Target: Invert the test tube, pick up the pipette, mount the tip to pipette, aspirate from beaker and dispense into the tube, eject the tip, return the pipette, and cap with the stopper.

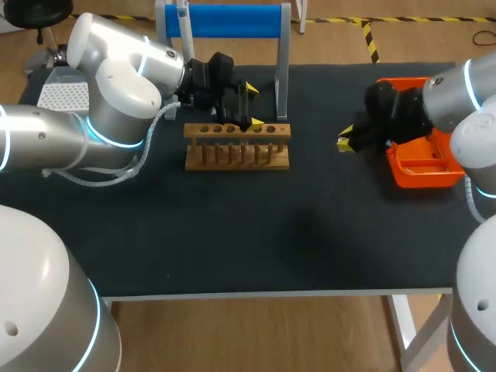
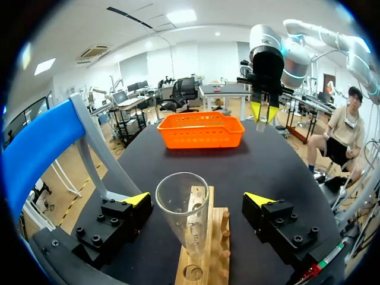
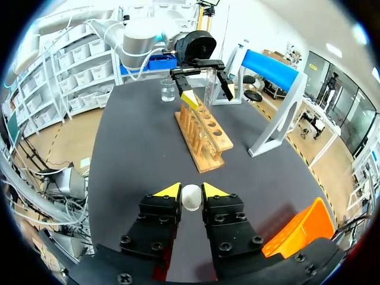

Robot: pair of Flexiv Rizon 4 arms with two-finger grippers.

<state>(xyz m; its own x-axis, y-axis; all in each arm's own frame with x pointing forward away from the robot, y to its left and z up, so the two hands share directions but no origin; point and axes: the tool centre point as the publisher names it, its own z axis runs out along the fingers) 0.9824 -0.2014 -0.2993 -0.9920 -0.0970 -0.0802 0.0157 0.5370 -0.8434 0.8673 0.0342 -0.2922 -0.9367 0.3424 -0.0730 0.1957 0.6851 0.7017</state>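
A clear test tube [image 2: 185,222] stands upright, mouth up, in a middle hole of the wooden rack [image 1: 236,147]. My left gripper [image 1: 253,107] hangs over the middle of the rack. It is open, and its yellow-tipped fingers [image 2: 138,200] stand on either side of the tube without touching it. My right gripper [image 3: 191,191] hovers above the mat between the rack and the orange basket [image 1: 422,163]. It is shut on a small white stopper [image 3: 191,198]. A beaker [image 3: 168,90] stands beyond the rack's far end.
The blue-barred pipette stand [image 1: 225,21] rises behind the rack, with a white pipette [image 1: 182,11] at its left post. A white tip box [image 1: 62,96] sits at the far left behind my left arm. Black mat [image 1: 256,225] covers the table.
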